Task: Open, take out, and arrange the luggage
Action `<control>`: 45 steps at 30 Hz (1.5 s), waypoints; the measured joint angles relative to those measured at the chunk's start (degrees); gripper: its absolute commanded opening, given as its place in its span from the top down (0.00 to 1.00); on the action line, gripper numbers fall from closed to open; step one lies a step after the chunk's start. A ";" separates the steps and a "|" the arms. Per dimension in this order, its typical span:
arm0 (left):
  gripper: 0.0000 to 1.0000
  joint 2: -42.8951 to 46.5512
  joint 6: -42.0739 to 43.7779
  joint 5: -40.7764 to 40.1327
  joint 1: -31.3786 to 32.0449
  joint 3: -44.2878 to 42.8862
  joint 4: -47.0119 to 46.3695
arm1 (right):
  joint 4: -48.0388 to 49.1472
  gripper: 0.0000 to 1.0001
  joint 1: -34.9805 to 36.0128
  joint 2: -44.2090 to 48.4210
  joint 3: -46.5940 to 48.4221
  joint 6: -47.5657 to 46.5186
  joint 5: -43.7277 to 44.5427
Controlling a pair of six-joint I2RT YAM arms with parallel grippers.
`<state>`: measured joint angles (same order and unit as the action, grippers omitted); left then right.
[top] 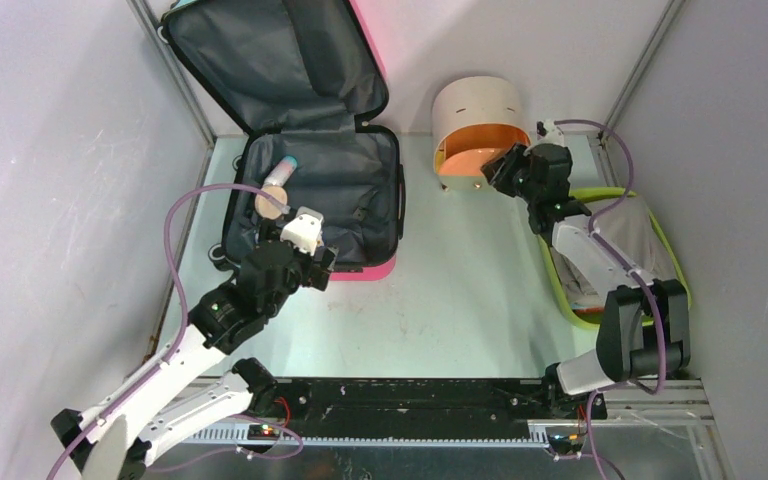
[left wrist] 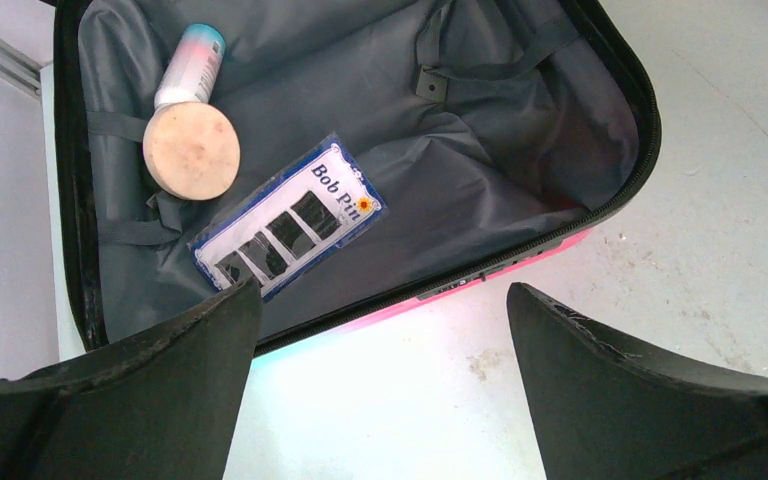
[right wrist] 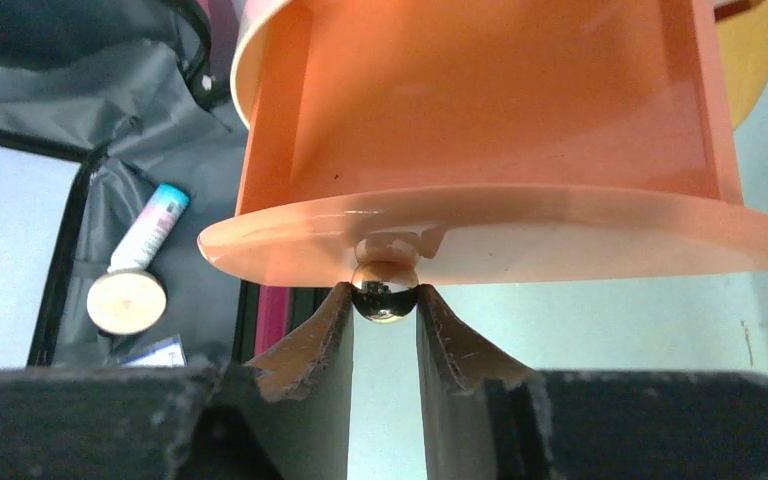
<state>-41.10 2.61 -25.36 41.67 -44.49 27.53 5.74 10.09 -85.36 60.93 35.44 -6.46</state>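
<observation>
The luggage (top: 360, 190) lies open at the back left, its lid (top: 260, 60) leaning on the wall and its grey lining showing. Inside lie a white tube (left wrist: 190, 65), a round beige disc (left wrist: 191, 150) and a blue-edged "Bob Pin" card (left wrist: 290, 225). My left gripper (top: 312, 258) is open and empty, high above the table at the suitcase's near pink rim (left wrist: 520, 262). My right gripper (top: 495, 165) is shut on the metal ball knob (right wrist: 384, 290) of an orange drawer (right wrist: 500, 230) in the beige cylinder (top: 475, 105).
A lime-green tray (top: 660, 250) holding a grey cloth (top: 625, 235) sits at the right, under my right arm. Grey walls close in both sides and the back. The suitcase also shows at the left of the right wrist view (right wrist: 190, 170).
</observation>
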 measured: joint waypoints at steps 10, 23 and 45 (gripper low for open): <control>0.00 -1.07 -0.04 -1.11 0.00 0.00 0.00 | -1.90 0.54 1.73 6.10 -5.22 0.35 0.68; 0.01 -8.72 -3.65 -2.75 -2.84 -4.66 3.45 | -14.16 0.41 0.22 18.32 -5.31 -1.11 -3.43; 0.00 -51.95 -5.22 13.70 -29.92 -30.32 13.00 | -24.85 0.24 2.95 38.32 -11.61 -7.91 -12.61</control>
<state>-93.06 -2.61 -11.66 11.75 -74.81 40.53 -19.11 13.04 -47.05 49.32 27.53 -19.07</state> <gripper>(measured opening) 0.996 0.726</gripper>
